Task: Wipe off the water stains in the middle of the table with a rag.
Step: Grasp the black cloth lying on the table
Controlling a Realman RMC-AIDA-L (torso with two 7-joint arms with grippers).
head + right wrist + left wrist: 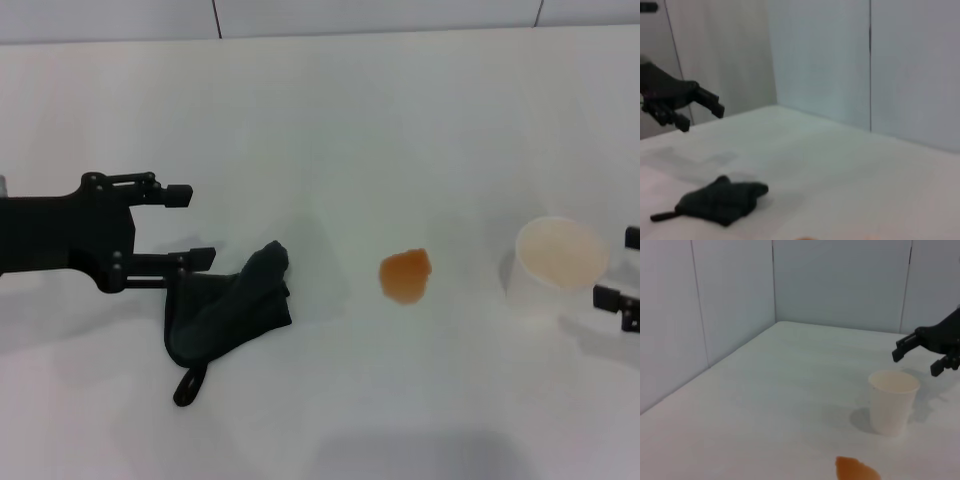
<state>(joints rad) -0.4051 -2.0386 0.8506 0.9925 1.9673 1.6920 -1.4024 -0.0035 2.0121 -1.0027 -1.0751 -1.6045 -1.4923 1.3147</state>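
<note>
Rag (228,313) lies unheld; my left gripper (190,226), spread, hovers beside it. I'd drop onto the thick fold, pinch deep, then sweep over the stain (406,275).

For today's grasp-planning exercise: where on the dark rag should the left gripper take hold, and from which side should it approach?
Grip the raised, bunched folds in the middle of the rag, not the thin loop tab at its near end. The lump stands proud of the table, giving the fingers something to pinch. The left gripper is open just beside it on the robot's left, so coming down from above looks simplest.
</note>
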